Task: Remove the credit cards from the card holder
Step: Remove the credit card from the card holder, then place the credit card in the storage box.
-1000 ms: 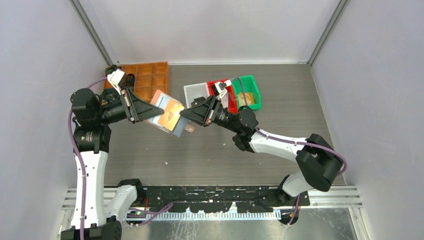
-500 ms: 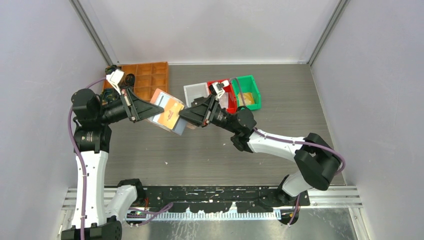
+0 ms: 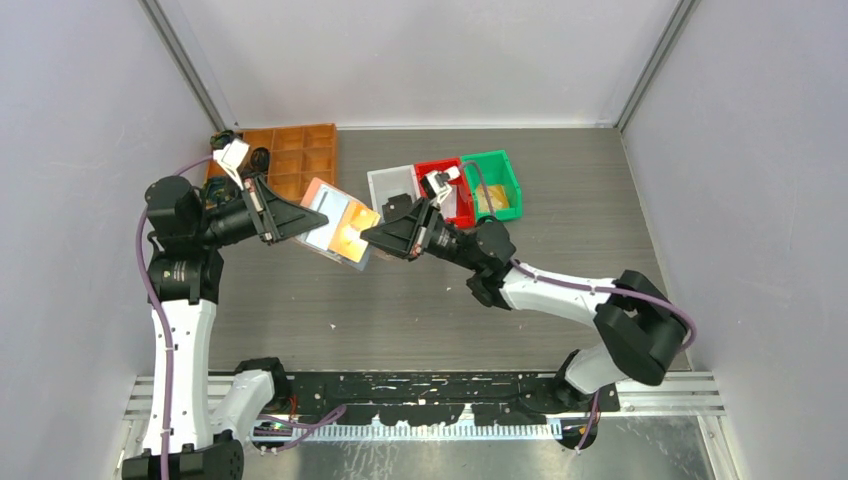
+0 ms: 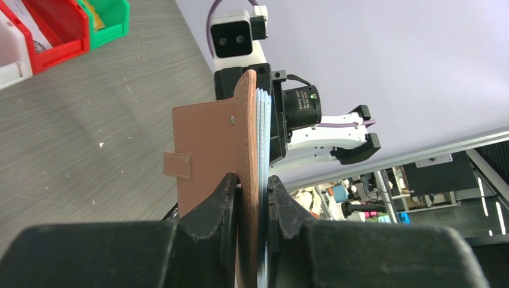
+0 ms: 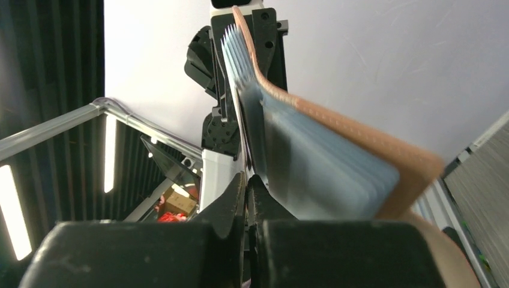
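Observation:
The card holder (image 3: 318, 197), salmon-pink with grey pockets, hangs open above the table with my left gripper (image 3: 300, 222) shut on it. In the left wrist view the holder (image 4: 210, 138) stands edge-on between the fingers of that gripper (image 4: 252, 183), its little tab to the left. An orange-yellow credit card (image 3: 352, 238) sticks out of the pockets toward my right gripper (image 3: 368, 236), which is shut on the card's edge. In the right wrist view the gripper (image 5: 247, 183) pinches a thin edge-on card (image 5: 241, 135) beside the grey pockets (image 5: 312, 174) and curved pink cover (image 5: 360, 138).
A white bin (image 3: 392, 185), a red bin (image 3: 462, 205) and a green bin (image 3: 492, 185) stand behind the right gripper. An orange compartment tray (image 3: 300, 155) lies at the back left by the left arm. The grey table (image 3: 560, 220) stretches right.
The right gripper opened briefly and shut again at the orange card's edge. The holder tilted a little, and its tab no longer shows below it.

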Controlling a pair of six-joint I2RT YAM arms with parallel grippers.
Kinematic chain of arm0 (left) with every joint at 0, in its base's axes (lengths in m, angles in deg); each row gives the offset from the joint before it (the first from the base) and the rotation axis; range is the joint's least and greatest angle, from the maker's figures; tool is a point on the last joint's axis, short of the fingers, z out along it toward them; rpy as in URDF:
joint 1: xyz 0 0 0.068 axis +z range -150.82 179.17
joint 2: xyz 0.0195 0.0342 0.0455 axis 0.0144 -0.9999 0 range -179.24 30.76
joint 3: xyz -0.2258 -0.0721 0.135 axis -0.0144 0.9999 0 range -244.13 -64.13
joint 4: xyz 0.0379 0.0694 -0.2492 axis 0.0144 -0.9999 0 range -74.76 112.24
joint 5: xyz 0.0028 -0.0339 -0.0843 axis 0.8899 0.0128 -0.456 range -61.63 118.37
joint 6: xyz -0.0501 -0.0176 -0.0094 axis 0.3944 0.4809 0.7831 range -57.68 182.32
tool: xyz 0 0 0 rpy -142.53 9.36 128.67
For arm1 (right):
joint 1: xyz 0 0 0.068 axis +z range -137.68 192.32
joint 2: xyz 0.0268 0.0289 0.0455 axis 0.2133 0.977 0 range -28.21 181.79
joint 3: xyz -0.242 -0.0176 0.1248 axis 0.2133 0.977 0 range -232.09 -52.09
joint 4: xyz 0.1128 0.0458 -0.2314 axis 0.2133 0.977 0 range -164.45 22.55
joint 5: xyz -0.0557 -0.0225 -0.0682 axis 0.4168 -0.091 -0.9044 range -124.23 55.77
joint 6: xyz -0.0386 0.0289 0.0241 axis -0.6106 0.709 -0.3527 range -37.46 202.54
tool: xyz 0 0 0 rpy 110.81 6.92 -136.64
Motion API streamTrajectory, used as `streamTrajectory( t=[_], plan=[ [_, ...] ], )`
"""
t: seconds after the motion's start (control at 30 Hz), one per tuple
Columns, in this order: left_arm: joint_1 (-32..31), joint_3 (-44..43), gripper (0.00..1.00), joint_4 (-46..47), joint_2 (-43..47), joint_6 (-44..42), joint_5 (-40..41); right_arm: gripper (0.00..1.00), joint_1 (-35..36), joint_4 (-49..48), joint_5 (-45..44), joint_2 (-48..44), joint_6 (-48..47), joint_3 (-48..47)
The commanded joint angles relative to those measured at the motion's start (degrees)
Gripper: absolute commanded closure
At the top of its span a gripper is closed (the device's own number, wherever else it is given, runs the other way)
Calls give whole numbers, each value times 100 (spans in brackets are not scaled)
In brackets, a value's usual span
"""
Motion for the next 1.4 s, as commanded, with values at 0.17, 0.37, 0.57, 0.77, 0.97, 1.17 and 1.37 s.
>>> streamTrajectory(
  t=[0.17,0.37,0.57,0.77,0.97,1.17,1.37],
  plan=[
    [49,-568,100,-489,27,-1157,1,99,-1425,2011,849,-1518,-671,246],
    [53,-595,100,-1583,123,-2430,96,99,-3091,7118,642,-2030,-3493,-1182],
    [52,-501,100,-1972,137,-2886,105,99,-4104,9039,-200,-984,-5209,-2660],
    [47,-435,100,-2052,159,-3046,5,99,-4121,10192,-1401,676,-6222,-4031],
    [52,-281,99,-2181,151,-3346,-159,99,-4121,10321,-1566,1806,-6610,-4648],
    [46,-128,99,-2389,-73,-3749,-67,99,-4112,9913,-1509,2443,-6819,-4780],
    [-19,67,100,-2552,-377,-4187,431,97,-4028,10000,-1265,3148,-6948,-5266]
  ],
)
